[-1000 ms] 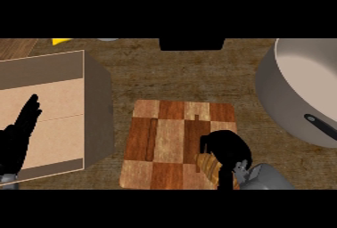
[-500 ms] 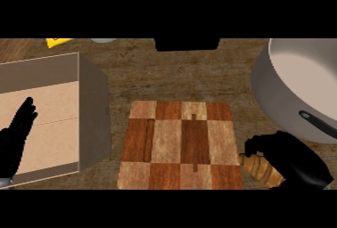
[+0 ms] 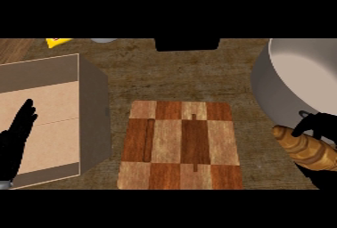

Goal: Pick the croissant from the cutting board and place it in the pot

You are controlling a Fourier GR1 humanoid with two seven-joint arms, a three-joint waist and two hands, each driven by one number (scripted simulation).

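Note:
The golden-brown croissant (image 3: pixel 305 147) is off the board, held at the right edge of the view by my right hand (image 3: pixel 320 128), whose black fingers curl round it. It hangs just below the rim of the big grey pot (image 3: pixel 289 84) that fills the upper right. The checkered wooden cutting board (image 3: pixel 179 144) lies bare in the middle of the counter. My left hand (image 3: pixel 16 141) rests open, fingers up, at the left edge over a cardboard box.
A large cardboard box (image 3: pixel 52 116) stands left of the board. A black object (image 3: pixel 187 44) sits at the back centre, and a yellow item (image 3: pixel 58 42) and a grey one (image 3: pixel 102 40) at the back left.
My right hand has lifted the croissant off the board and carried it right and up toward the pot. The view has shifted slightly; the left hand stays resting.

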